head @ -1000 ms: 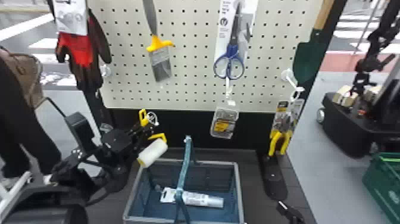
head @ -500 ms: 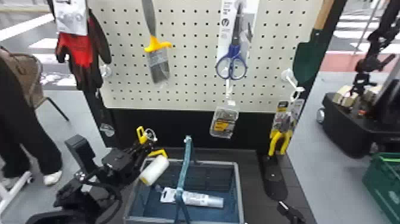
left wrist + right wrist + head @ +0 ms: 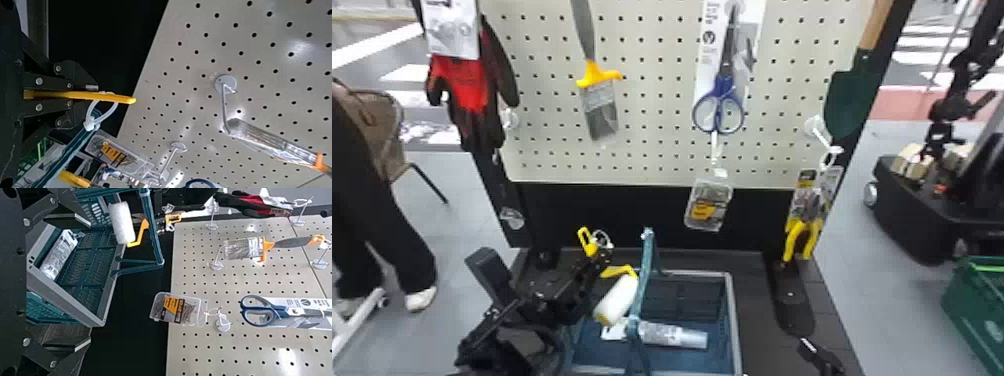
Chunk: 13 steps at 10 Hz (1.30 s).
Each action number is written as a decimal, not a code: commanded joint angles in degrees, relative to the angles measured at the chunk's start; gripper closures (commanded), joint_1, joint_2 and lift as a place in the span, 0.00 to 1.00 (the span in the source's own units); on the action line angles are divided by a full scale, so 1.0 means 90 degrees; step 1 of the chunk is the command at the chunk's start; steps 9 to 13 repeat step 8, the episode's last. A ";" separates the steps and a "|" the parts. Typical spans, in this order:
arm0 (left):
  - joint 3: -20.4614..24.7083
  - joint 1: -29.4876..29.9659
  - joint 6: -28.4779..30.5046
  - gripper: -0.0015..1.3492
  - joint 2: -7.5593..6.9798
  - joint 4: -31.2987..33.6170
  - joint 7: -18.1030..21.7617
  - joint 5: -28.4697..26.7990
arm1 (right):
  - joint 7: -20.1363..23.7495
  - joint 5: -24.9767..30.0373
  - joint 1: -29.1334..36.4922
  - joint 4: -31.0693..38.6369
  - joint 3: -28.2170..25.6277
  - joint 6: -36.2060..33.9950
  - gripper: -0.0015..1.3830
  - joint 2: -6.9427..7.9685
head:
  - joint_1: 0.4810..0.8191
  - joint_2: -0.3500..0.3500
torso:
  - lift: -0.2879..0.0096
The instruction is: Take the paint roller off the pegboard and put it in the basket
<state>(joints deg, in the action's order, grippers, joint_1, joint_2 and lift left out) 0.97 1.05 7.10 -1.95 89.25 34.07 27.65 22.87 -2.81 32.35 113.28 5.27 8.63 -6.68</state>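
My left claw (image 3: 94,96), clenched on the paint roller (image 3: 618,299) by its yellow frame, has swung it rightward and lower, over the left part of the blue basket (image 3: 734,320), near the raised carrying handle (image 3: 646,262). I judge that lowering and release remain. A packaged tube (image 3: 677,336) lies inside the basket; my right claw (image 3: 84,282) is spread, empty

I can read no words or numbers – only print too small on the clear plastic box (image 3: 190,313)'s orange-and-black label (image 3: 171,304) and the blue-handled metal scissors (image 3: 279,311)' white card (image 3: 293,302).
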 commanded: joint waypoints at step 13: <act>-0.0137 0.0024 -0.0164 0.09 0.0011 -0.0065 -0.0231 -0.0249 | 0.0007 0.0000 0.0032 0.0031 -0.0019 -0.0002 0.18 0.0000 | 0.20 0.50 | 0.63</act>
